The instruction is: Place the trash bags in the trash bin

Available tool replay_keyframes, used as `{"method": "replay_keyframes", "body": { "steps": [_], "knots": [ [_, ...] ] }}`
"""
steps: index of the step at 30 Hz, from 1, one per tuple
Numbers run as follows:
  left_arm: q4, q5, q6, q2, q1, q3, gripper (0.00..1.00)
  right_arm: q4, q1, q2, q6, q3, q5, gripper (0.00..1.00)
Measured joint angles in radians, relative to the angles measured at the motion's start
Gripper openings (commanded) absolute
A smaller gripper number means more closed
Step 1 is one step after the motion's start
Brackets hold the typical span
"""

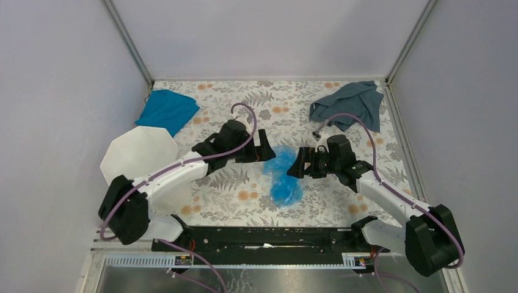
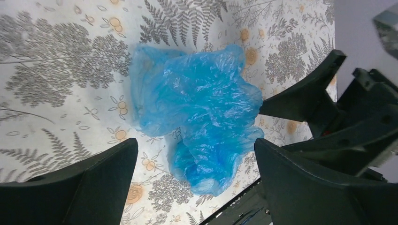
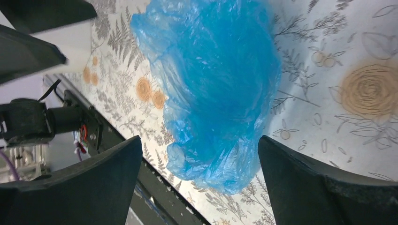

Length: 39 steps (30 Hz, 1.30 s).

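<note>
The trash bag, a crinkled wad of translucent light-blue film, lay on the flower-patterned table near its middle, in front of the two arm bases and between the arms. It was outside the trash bin, which stood well apart at the table's left side, its white faceted rim partly hidden behind the left arm.

The left jaws were spread wide just beside the upper left edge of the bag. In the left wrist view the bag filled the gap ahead of the two dark fingers, and neither pressed on it. The right jaws were also wide apart, facing the left ones from just beside the bag's upper right edge. In the right wrist view the film spread out between and beyond the fingers. Whether any fingertip actually touched the plastic could not be told.

A teal-blue cloth lay at the far left of the table, just beyond the bin, and a grey-blue cloth lay crumpled at the far right corner.
</note>
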Motion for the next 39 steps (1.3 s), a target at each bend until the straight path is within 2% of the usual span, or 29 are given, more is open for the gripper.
{"method": "replay_keyframes", "body": {
  "steps": [8, 13, 17, 20, 22, 23, 24, 25, 27, 29, 33, 39],
  "knots": [
    [0.073, 0.056, -0.066, 0.130, 0.000, -0.010, 0.98, -0.046, 0.000, -0.027, 0.043, 0.003, 0.139, 1.00],
    [0.094, 0.059, -0.072, 0.214, 0.000, 0.016, 0.93, -0.093, 0.000, -0.007, 0.024, 0.016, 0.134, 1.00],
    [0.097, 0.048, -0.072, 0.252, 0.000, 0.029, 0.84, -0.105, 0.029, 0.033, 0.011, 0.016, 0.094, 1.00],
    [0.091, 0.032, -0.066, 0.254, 0.000, 0.040, 0.73, -0.128, 0.091, 0.051, 0.004, 0.016, 0.120, 0.97],
    [0.088, 0.021, -0.060, 0.254, 0.000, 0.055, 0.64, -0.136, 0.120, 0.060, 0.003, 0.016, 0.142, 0.88],
    [0.087, 0.017, -0.056, 0.254, 0.000, 0.062, 0.58, -0.137, 0.134, 0.066, 0.003, 0.016, 0.161, 0.80],
    [0.088, 0.013, -0.052, 0.254, 0.002, 0.069, 0.50, -0.137, 0.147, 0.075, 0.004, 0.016, 0.176, 0.70],
    [0.088, 0.011, -0.047, 0.254, 0.003, 0.074, 0.44, -0.136, 0.158, 0.086, 0.007, 0.016, 0.191, 0.56],
    [0.087, 0.010, -0.044, 0.254, 0.006, 0.080, 0.33, -0.134, 0.169, 0.108, 0.006, 0.017, 0.217, 0.40],
    [0.086, 0.010, -0.039, 0.254, 0.013, 0.082, 0.20, -0.138, 0.171, 0.121, 0.008, 0.018, 0.249, 0.31],
    [0.071, 0.010, -0.016, 0.254, 0.031, 0.096, 0.00, -0.139, 0.171, 0.117, -0.003, 0.021, 0.303, 0.21],
    [0.027, 0.010, 0.010, 0.250, 0.067, 0.162, 0.00, -0.144, 0.171, 0.111, -0.033, 0.039, 0.341, 0.11]
  ]
}}
